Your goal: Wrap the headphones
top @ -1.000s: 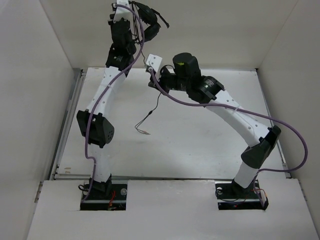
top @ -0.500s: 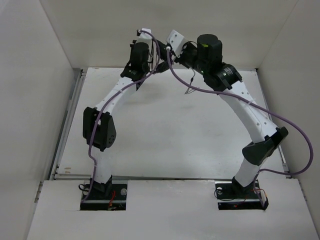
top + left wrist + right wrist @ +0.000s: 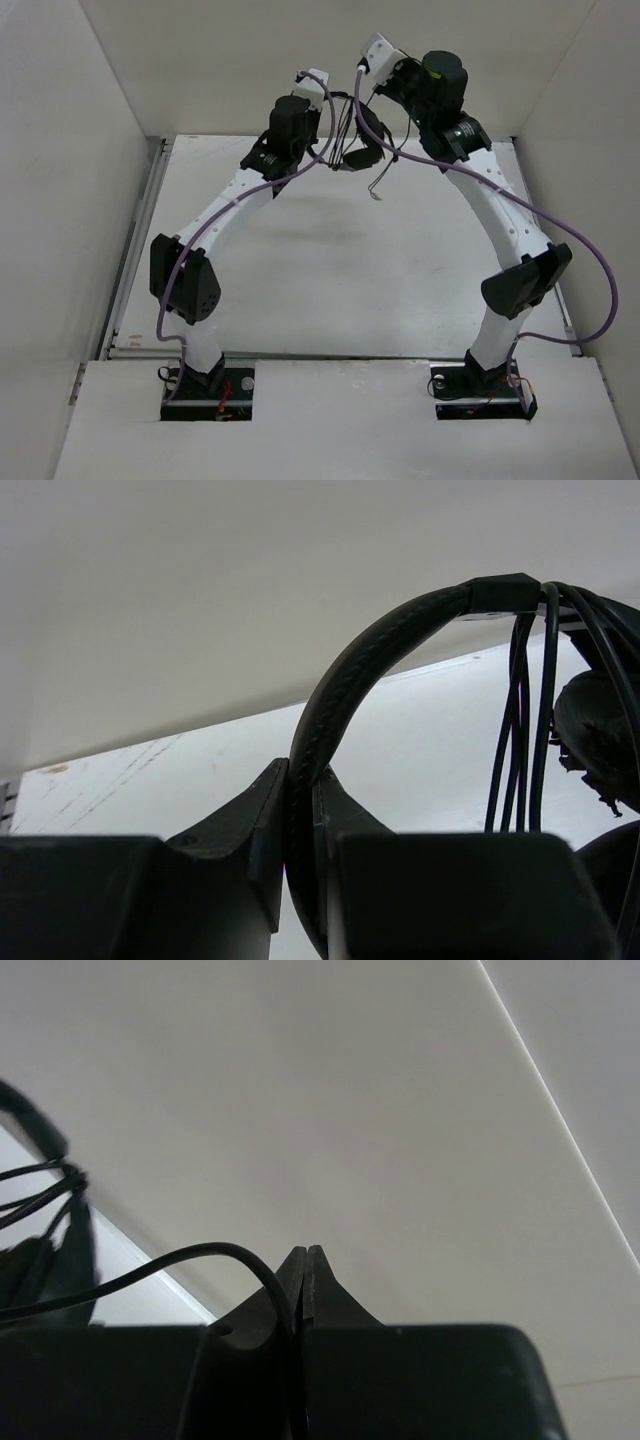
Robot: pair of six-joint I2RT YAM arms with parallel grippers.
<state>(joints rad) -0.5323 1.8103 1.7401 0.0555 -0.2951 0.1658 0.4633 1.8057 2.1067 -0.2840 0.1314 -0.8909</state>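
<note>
The black headphones [image 3: 361,141] hang in the air over the far middle of the table, between the two arms. My left gripper [image 3: 332,108] is shut on the padded headband [image 3: 345,685]. Several turns of the thin black cable [image 3: 521,730] hang over the headband, beside an earcup [image 3: 600,730]. My right gripper [image 3: 386,84] is up high to the right of the headphones and is shut on the cable [image 3: 245,1258]. The headphones show at the left edge of the right wrist view [image 3: 62,1250]. The cable's loose end with its small plugs [image 3: 376,192] dangles below the headphones.
The white table [image 3: 330,280] lies below, walled in by white panels at the left, back and right. A metal rail [image 3: 135,250] runs along the table's left edge. Purple arm cables [image 3: 560,240] loop off both arms.
The left gripper brought the headphones down and right from the high back left. The right gripper rose and swung up and right with the cable. The dangling end now hangs shorter.
</note>
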